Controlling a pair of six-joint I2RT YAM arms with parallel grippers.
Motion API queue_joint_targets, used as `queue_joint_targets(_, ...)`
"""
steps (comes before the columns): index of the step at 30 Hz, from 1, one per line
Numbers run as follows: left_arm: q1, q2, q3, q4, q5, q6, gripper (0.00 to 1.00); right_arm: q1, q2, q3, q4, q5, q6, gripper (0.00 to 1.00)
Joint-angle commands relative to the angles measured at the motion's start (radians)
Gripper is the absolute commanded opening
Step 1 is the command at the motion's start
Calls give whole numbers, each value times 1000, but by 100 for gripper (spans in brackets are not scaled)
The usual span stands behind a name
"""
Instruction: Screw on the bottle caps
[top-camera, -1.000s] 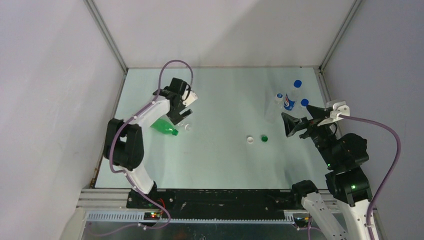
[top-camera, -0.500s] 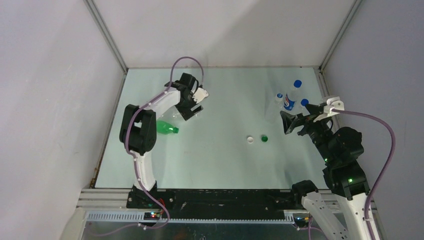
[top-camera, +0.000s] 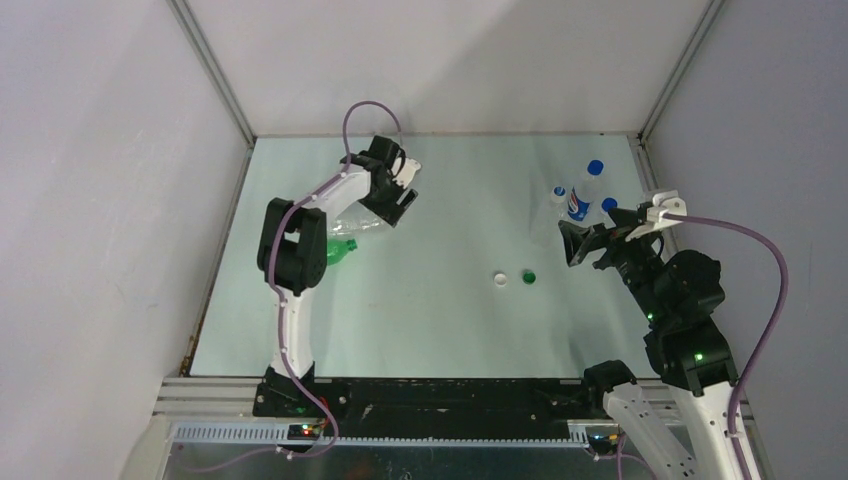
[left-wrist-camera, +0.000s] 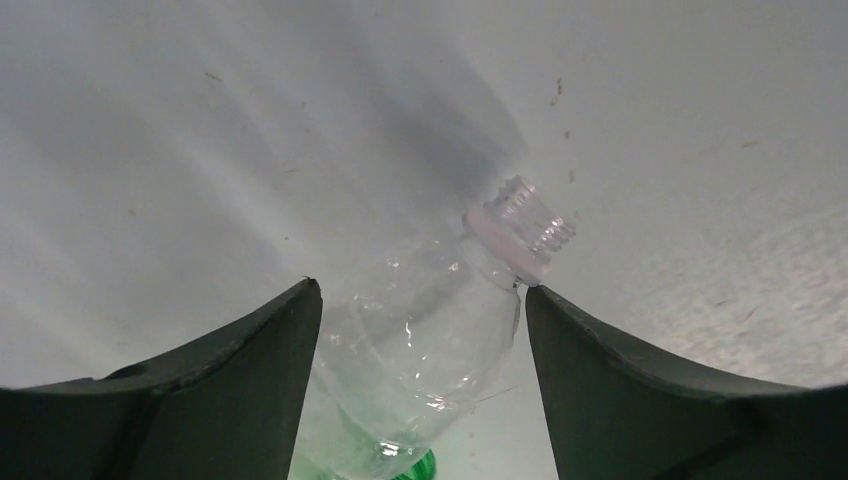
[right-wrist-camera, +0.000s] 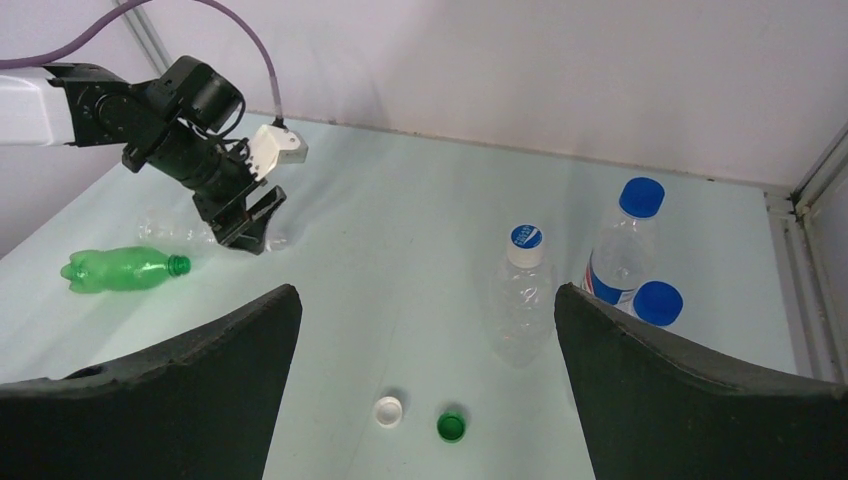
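The clear colourless bottle (top-camera: 352, 228) lies on its side, uncapped, at the far left. In the left wrist view the clear bottle (left-wrist-camera: 425, 335) lies between the jaws, its threaded neck pointing up and right. My left gripper (top-camera: 396, 205) is open and straddles it (left-wrist-camera: 420, 305). The green bottle (top-camera: 340, 250) lies uncapped just in front, partly hidden by my left arm; it also shows in the right wrist view (right-wrist-camera: 125, 270). The white cap (top-camera: 501, 279) and the dark green cap (top-camera: 528, 276) lie side by side mid-table. My right gripper (top-camera: 572, 245) is open and empty, raised to their right (right-wrist-camera: 425, 292).
Three blue-capped clear bottles stand at the far right: one plain (right-wrist-camera: 524, 295), one with a red-blue label (right-wrist-camera: 622, 245) and one (right-wrist-camera: 657, 303) behind the right finger. The enclosure walls close in the table at left, back and right.
My left gripper has moved from over the green bottle a short way to the right and now straddles the clear bottle. The green bottle has turned, its neck swinging toward the back. My right gripper has shifted slightly left.
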Motion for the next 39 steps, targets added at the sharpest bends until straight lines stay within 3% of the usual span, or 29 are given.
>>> queue_joint_targets(1, -7, 21, 48, 27, 61, -168, 79, -2, 14, 33, 7, -7, 39, 99)
queue_joint_targets(7, -7, 21, 54, 17, 48, -232, 79, -1, 3, 33, -13, -31, 64, 99)
queue_joint_targets(10, -7, -3, 35, 25, 46, -248, 85, -1, -6, 33, -29, -43, 74, 99)
queue_joint_targets(16, -7, -101, 2, 65, 64, -291, 92, -1, -37, 33, -54, -65, 87, 99)
queue_joint_targets(23, -48, -237, -64, 122, 56, -340, 93, 0, -45, 75, -155, -69, 92, 99)
queue_joint_targets(30, -250, -420, -256, 271, -53, -473, 86, 0, -38, 112, -290, 15, 135, 99)
queue_joint_targets(39, -534, -374, -279, 405, -94, -542, 79, 0, -19, 123, -443, 75, 187, 99)
